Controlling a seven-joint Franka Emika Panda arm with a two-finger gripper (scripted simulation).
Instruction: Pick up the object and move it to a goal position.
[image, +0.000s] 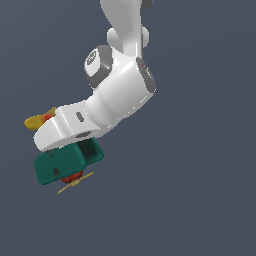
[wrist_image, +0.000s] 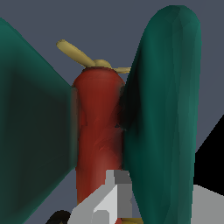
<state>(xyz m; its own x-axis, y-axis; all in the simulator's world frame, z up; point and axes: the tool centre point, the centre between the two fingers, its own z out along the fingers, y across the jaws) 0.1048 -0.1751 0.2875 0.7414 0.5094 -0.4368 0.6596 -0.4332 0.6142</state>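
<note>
Against a plain dark slate-grey backdrop, the exterior view shows the white, glossy Panda arm (image: 120, 95) bending down from the top edge toward the exterior view's left. Its white hand ends in the gripper (image: 67, 150), whose fingers are hidden behind the hand and the toy, so whether they are apart or closed cannot be told from this view. Tucked right under the hand hangs the small toy airplane with blocky teal-green wings and a red body (image: 62, 167), with no surface visible beneath it. A yellow piece, blade-like, (image: 74, 183) pokes out below the wings, and another yellow part with a bit of red (image: 40, 120) shows above the hand on the exterior view's left. The toy's long axis thus runs steeply, from upper left to lower right in this view, passing behind the hand.

Up close in the wrist view, the airplane fills the picture: the red body (wrist_image: 98, 131) runs lengthwise away from the camera, flanked by the two broad teal wings (wrist_image: 162, 118), with the yellow propeller (wrist_image: 83, 57) at the far end, so the nose points away from the wrist. A grey-white finger (wrist_image: 114, 192) lies against the near end of the red body, consistent with a grip on the toy.
</note>
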